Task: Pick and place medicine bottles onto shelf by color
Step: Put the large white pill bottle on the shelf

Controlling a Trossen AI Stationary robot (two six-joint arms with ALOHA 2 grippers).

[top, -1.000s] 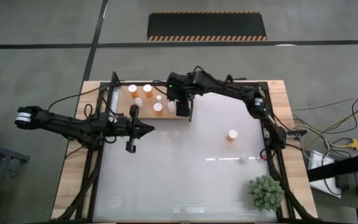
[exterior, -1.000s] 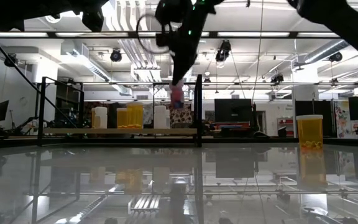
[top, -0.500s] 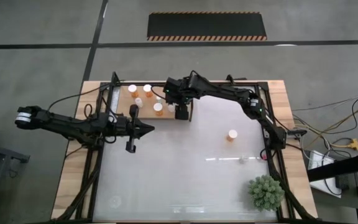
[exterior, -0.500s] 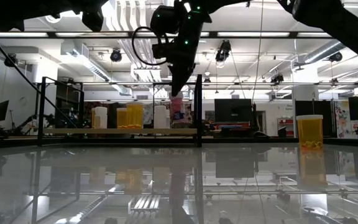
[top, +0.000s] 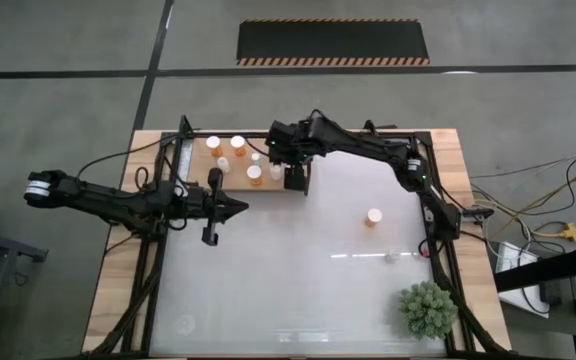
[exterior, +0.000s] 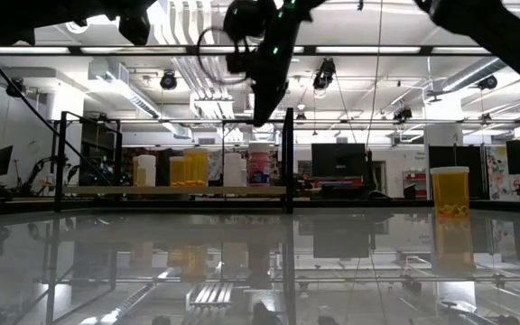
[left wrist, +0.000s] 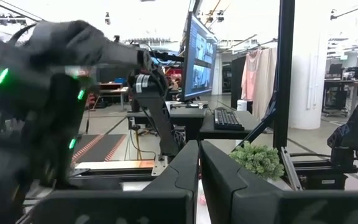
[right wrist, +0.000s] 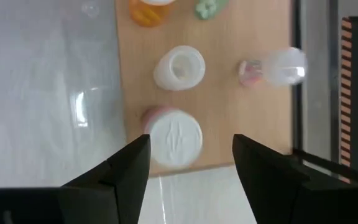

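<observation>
The shelf [top: 236,184] is a pale wood board at the table's far left, and it bears orange bottles [top: 238,145] and whitish bottles [top: 224,163]. A pink-purple bottle with a white cap [right wrist: 174,140] stands upright on its base near the shelf's right end [exterior: 259,167]. My right gripper [right wrist: 191,163] hangs open just above this bottle, a finger on either side and neither touching it. One orange bottle [top: 373,217] stands alone on the white tabletop. My left gripper [top: 238,207] waits shut at the table's left, above the tabletop.
Black frame posts [exterior: 288,158] rise at the shelf's right end, close to my right gripper. A green potted plant [top: 428,308] stands at the near right corner. A small pale object [top: 393,256] lies on the tabletop to the right.
My right gripper has lowered the pink-purple bottle onto the shelf, opened and let go. The bottle, which hung clear in the fingers a second ago, now stands upright on the board. The gripper has stayed just above it.
</observation>
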